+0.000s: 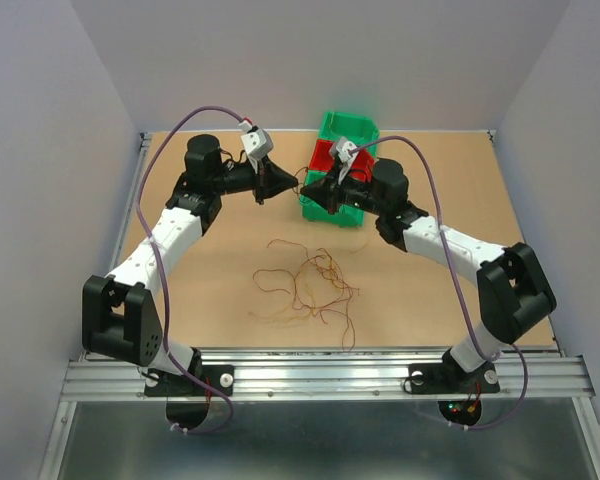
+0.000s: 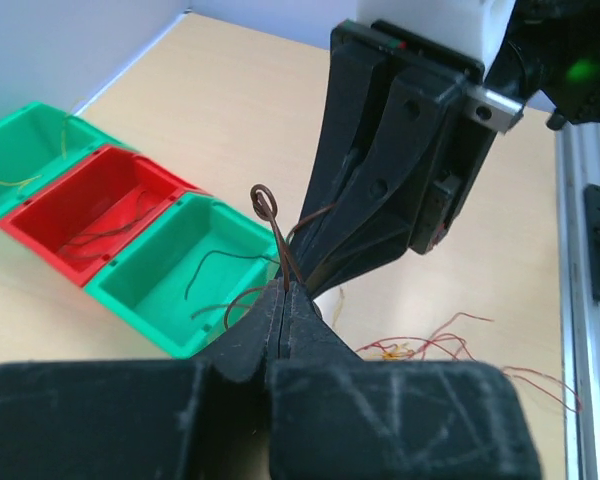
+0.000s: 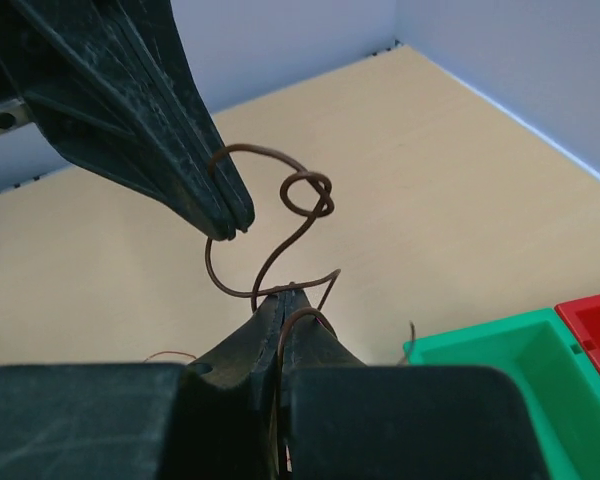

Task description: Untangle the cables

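Wire is the whole business of this moment: one brown wire [image 3: 310,195] hangs in the air just beside the row of bins [image 2: 140,315], on the side towards the left arm. Both pincers hold it. The left pincer [image 2: 283,292] is pressed tight on one stretch of it, and the right pincer [image 3: 280,296] is pressed tight on another, tip almost to tip. Between them the strand curls into a small closed loop that looks like a loose knot.

The step in hand seems to be working that loop out before the wire goes into a bin. It would be done best by drawing the pincers apart slowly and watching the loop. If it shrinks rather than opens, more pull would likely cinch it. Easing back and re-gripping nearer the loop would then be wiser. A strand this thin could also slip from the pads, so the pull should stay gentle.

The remaining cables [image 1: 310,285] lie in a loose tangle on the counter [image 1: 450,170], on the arm-base side of the bins. A few strands already rest inside the bins.

The counter is pale, bare wood. Plain grey walls [image 1: 60,100] close it in on the sides and beyond the bins. A metal rail [image 1: 320,375] runs along the edge farthest from the bins.
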Robot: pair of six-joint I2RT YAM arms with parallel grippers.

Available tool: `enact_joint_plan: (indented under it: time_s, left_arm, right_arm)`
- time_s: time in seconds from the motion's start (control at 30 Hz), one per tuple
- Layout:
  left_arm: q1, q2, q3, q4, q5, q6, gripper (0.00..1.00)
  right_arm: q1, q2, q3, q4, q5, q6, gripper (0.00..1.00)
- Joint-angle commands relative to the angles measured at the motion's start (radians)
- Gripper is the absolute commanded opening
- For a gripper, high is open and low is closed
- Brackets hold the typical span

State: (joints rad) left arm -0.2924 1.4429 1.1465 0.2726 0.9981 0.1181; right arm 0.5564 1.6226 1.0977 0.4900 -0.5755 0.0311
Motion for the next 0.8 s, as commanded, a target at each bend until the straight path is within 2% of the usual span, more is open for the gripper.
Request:
enact_joint_plan:
  time_s: [0.0,0.1,0.17,0.4,0.77]
  left_arm:
    - [0.006,-0.021,0.045,0.008,0.138,0.023,0.0]
    - [0.006,-0.027,0.047,0.002,0.142,0.025,0.0]
    - [0.006,-0.032,0.045,-0.001,0.145,0.029,0.0]
    - [0.004,-0.065,0.033,-0.036,0.159,0.08,0.0]
    - [0.012,-0.096,0.041,-0.059,0.109,0.063,0.0]
  right_arm:
    - [-0.006,-0.064,-0.059,0.17,-0.023,0.033,0.01]
    - [-0.006,-0.085,-0.085,0.193,0.023,0.035,0.06]
    - [-0.007,-0.099,-0.099,0.223,0.035,0.035,0.15]
    - [-0.013,-0.13,-0.151,0.252,0.023,0.006,0.17]
    - [-0.013,-0.204,-0.242,0.297,0.069,-0.056,0.17]
